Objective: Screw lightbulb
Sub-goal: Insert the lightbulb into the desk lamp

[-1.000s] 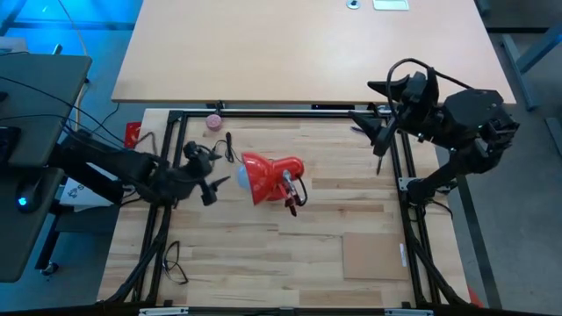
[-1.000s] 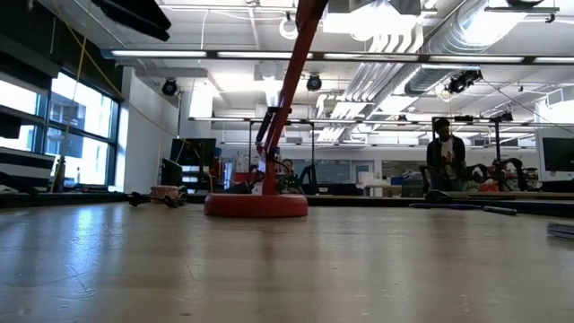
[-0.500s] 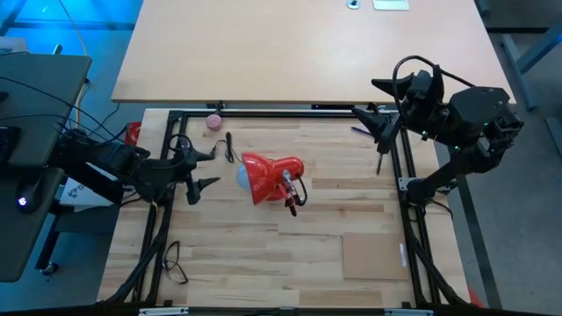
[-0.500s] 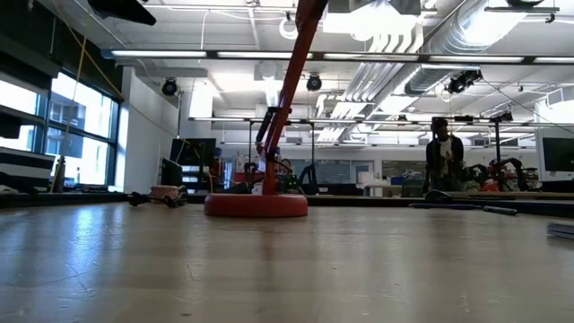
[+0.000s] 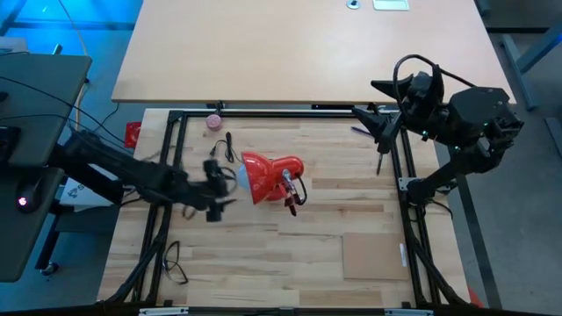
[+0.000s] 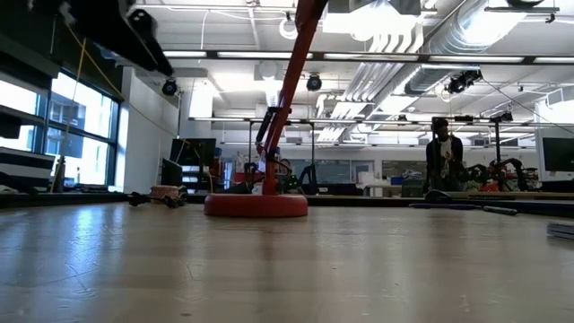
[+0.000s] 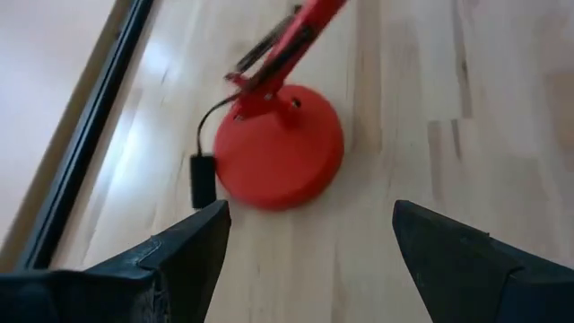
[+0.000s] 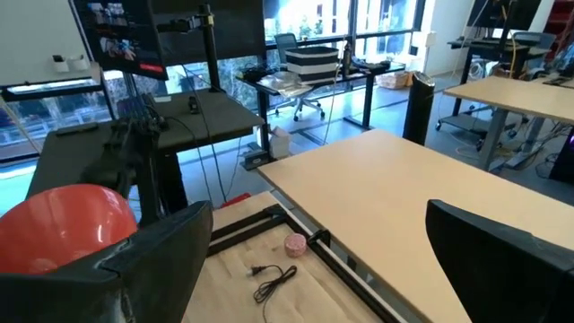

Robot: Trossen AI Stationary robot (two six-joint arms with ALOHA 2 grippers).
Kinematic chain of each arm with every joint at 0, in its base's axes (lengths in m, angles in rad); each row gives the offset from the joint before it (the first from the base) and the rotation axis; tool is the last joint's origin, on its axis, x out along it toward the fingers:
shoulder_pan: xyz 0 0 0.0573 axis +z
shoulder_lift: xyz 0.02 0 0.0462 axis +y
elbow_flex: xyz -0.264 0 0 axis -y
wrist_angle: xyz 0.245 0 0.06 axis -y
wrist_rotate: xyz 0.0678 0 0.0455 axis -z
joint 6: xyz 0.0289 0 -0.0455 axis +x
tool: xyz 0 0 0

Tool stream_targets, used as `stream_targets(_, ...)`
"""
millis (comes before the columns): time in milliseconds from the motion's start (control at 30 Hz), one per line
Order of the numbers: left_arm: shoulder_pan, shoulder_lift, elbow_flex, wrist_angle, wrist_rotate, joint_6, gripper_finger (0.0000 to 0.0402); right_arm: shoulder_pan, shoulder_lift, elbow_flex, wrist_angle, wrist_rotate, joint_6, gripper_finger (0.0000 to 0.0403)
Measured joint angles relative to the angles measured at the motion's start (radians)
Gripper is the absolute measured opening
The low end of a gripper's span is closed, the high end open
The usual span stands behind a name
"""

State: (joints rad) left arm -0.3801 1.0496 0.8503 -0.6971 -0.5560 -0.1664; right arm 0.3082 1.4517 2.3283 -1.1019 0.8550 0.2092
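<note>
A red desk lamp stands mid-table on its round base (image 7: 278, 157), its shade (image 5: 256, 177) turned toward the table's left. The lightbulb shows as a pale dome at the shade's mouth. My left gripper (image 7: 309, 260) hangs open just left of the shade (image 5: 221, 186), slanting down, with the lamp's base ahead of its fingers and nothing between them. My right gripper (image 8: 318, 269) is open and waits high at the table's far right (image 5: 379, 140), pointing left past the shade (image 8: 63, 224).
A small pink ball (image 5: 212, 120) lies at the far left by the black frame rail (image 5: 281, 111). A black cord with a plug (image 7: 202, 179) trails from the lamp's base. A dark cable loop (image 5: 174, 259) lies near left, and a person (image 6: 444, 152) stands in the room beyond.
My left gripper first drew back toward the table's left edge, then swung toward the lamp shade and sank, rolling at the wrist. It has stayed open. The lamp has not moved.
</note>
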Motion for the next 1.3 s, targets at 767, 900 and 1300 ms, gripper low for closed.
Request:
stream_targets(767, 0.134, 0.566, -0.045, 1.081, -0.069, 0.610, 0.0305, 0.000, 0.001, 0.000, 0.000, 0.004, 0.045, 0.0399)
stream_targets(900, 0.153, 0.612, -0.045, 1.193, -0.035, 0.654, 0.0305, 0.000, 0.001, 0.000, 0.000, 0.005, 0.045, 0.0399)
stream_targets(1300, 0.156, 0.626, 0.023, 1.095, -0.045, 0.649, 0.0077, 0.000, 0.002, 0.000, -0.007, 0.005, 0.044, 0.0399)
